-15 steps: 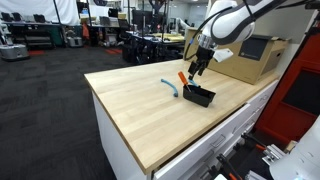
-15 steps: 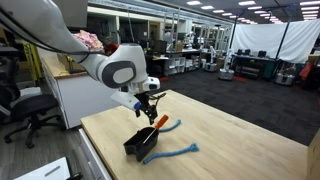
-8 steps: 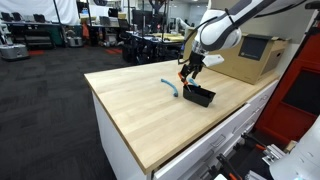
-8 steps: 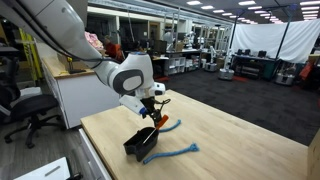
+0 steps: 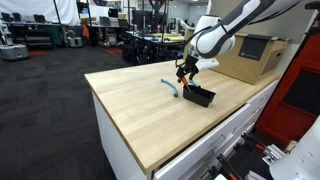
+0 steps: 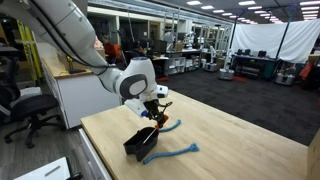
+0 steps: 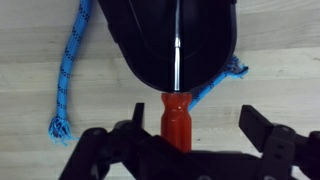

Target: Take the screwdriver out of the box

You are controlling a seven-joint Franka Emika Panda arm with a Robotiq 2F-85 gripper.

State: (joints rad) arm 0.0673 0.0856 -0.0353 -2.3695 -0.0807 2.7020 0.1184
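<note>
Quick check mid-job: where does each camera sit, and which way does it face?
Exterior view: off a table corner, above, facing the black bin and cardboard box; arm enters from the right.
Exterior view: above the table, facing the bin with the lab behind; arm enters from the left.
Wrist view: on the gripper, facing straight down at the screwdriver and bin; fingers show at the bottom.
Shared: all three show bin, screwdriver and blue rope.

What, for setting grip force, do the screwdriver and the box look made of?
Screwdriver: smooth orange handle with a slight sheen, likely plastic. Its thin shaft shows a bright glint along its length, so probably metal. Box: uniform black walls with a soft sheen and rounded corners, apparently moulded plastic.
</note>
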